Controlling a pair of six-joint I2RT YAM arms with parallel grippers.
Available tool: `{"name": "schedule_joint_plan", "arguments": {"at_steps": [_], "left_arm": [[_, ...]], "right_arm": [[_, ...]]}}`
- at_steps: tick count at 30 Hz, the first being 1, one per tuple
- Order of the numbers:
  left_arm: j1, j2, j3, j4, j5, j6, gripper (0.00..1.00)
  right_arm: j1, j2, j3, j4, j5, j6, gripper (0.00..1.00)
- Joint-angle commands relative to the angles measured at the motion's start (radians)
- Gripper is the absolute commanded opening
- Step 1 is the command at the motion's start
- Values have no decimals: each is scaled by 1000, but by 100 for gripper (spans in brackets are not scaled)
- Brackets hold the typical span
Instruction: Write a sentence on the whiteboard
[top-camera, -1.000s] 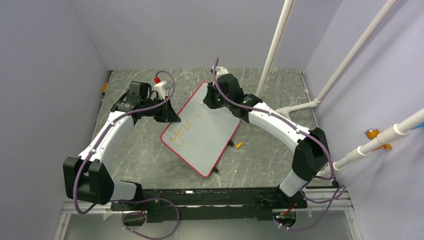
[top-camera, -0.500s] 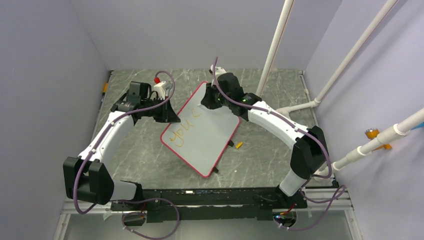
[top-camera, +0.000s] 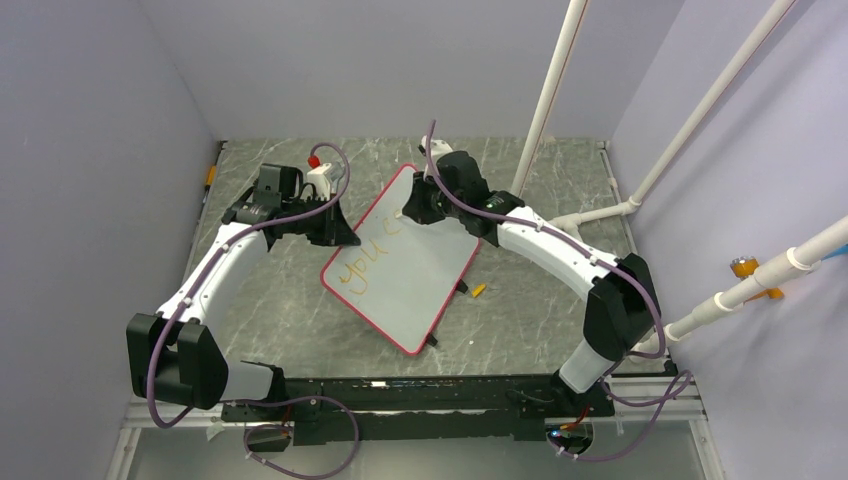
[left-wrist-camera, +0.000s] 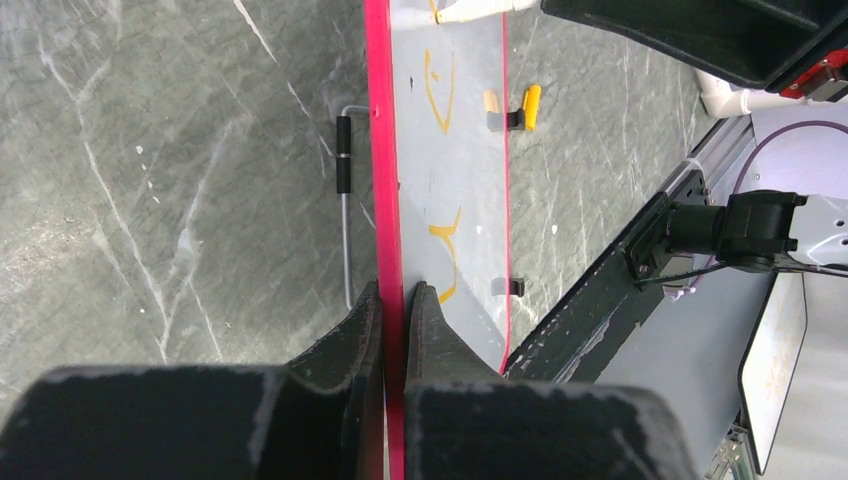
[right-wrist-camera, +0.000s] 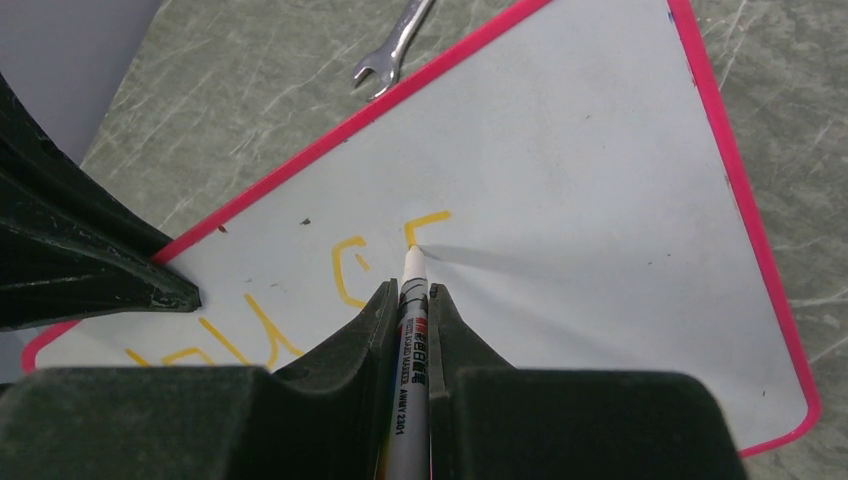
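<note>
A: Where is the whiteboard (top-camera: 405, 275)?
B: On the table (top-camera: 290, 315), in the middle, turned slantwise. The left gripper (left-wrist-camera: 393, 290) pinches its left edge. A bent metal rod shows just outside that edge.
A: And the marker (right-wrist-camera: 410, 335)?
B: The right gripper (right-wrist-camera: 408, 290) grips it. Its tip touches the board, just right of the written words (right-wrist-camera: 345, 272). A wrench (right-wrist-camera: 393, 45) lies past the far edge. A marker cap (top-camera: 478, 291) sits near the right edge.

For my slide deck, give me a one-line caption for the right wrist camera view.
Right gripper pinches a marker, its tip on the whiteboard at an orange stroke beside a c.
</note>
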Motion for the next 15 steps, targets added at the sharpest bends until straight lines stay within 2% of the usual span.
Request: {"name": "schedule_joint_plan", "arguments": {"at_steps": [1,15], "left_arm": [[-11,-32,2,49,-34,86,0],[-14,-32,2,48,-34,86,0]], "right_arm": [[5,-19,-34,-9,-13,-17,0],[5,-9,13,-67,99,-15,0]]}}
